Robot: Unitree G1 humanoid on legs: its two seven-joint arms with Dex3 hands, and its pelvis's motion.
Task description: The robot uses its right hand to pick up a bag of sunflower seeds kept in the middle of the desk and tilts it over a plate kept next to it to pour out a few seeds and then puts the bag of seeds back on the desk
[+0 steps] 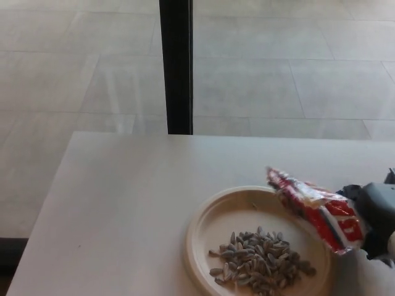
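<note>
Sunflower-seed bag [315, 206] sticks out leftward from the right hand [378, 219], which grips its end. Left of the hand, seeds [259, 259] cover part of the plate [203, 237].

The right hand [378, 221] grips the bag [316, 208] at the frame's right edge — bag tilted, mouth over the plate [203, 229] rim. A pile of seeds [259, 266] lies in the plate. The plate rests on the worktop [123, 209].
</note>
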